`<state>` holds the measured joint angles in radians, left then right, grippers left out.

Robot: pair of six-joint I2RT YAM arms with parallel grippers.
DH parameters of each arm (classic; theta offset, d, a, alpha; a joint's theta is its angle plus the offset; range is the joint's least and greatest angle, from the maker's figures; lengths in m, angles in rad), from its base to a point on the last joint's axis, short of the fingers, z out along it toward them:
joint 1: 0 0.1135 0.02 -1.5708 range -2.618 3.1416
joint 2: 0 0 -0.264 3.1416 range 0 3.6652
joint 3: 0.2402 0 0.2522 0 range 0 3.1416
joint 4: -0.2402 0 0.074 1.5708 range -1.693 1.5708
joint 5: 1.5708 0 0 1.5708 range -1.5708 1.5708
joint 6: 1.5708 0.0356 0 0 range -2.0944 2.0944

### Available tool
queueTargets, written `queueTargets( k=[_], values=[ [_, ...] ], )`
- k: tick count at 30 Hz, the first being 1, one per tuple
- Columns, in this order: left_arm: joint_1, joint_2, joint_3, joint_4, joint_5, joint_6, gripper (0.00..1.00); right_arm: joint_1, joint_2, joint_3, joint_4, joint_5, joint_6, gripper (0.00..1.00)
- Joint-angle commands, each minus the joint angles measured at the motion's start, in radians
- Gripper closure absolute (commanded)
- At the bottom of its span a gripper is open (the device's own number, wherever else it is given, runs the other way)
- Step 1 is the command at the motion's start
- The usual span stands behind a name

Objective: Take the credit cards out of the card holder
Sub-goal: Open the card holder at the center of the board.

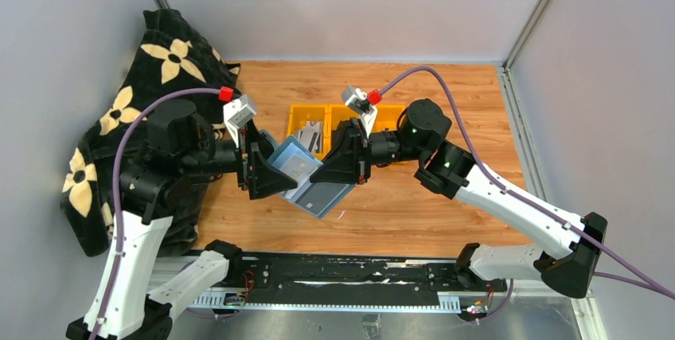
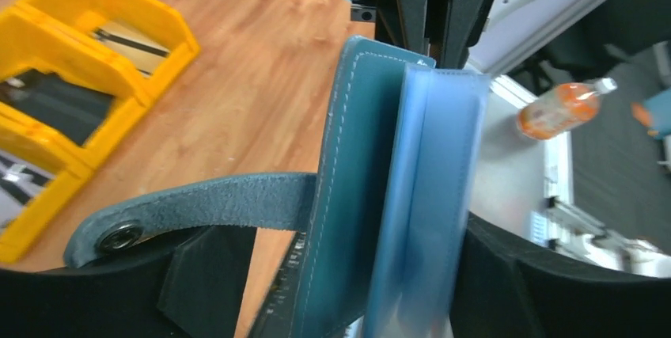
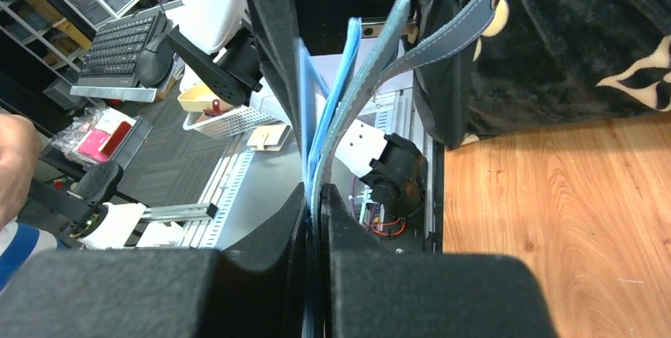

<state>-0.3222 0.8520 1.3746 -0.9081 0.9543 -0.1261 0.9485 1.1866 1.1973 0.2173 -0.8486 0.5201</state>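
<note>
**Card holder held aloft between both arms, cards not yet drawn**

The card holder hangs above the table, in front of the yellow bins. The right gripper is pinched tight on one edge of its leaves. The left gripper straddles the opposite side with jaws spread, one finger clear of the cover. The strap tab is unsnapped. The step seems to be parting the leaves; the credit cards can be seen in the holder. Next, the left fingers likely must close on one card edge alone.
</note>
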Motion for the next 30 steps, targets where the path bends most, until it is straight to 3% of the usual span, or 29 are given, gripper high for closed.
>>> queueTargets(
  k=[1,6,9,14,17,19,30],
  values=[
    [0.002,0.032,0.001,-0.006,0.126,-0.058,0.28,0.007,-0.017,0.01,0.04,-0.039,-0.028,1.0],
    [0.002,0.056,0.022,-0.005,0.143,-0.063,0.61,0.007,-0.009,0.013,0.045,-0.056,-0.039,1.0],
    [0.002,0.059,0.025,-0.002,0.153,-0.059,0.68,0.007,-0.01,0.013,0.025,-0.06,-0.06,1.0],
    [0.002,0.068,0.033,-0.002,0.157,-0.064,0.66,0.006,-0.004,0.022,-0.022,-0.061,-0.102,1.0],
    [0.003,0.075,0.034,-0.002,0.149,-0.061,0.49,0.003,0.01,0.041,-0.053,-0.068,-0.119,1.0],
    [0.002,0.079,0.031,0.011,0.134,-0.066,0.48,-0.001,0.023,0.056,-0.069,-0.075,-0.125,1.0],
    [0.002,0.077,0.032,0.017,0.118,-0.012,0.77,-0.036,0.051,0.074,-0.113,-0.09,-0.162,1.0]
  ],
)
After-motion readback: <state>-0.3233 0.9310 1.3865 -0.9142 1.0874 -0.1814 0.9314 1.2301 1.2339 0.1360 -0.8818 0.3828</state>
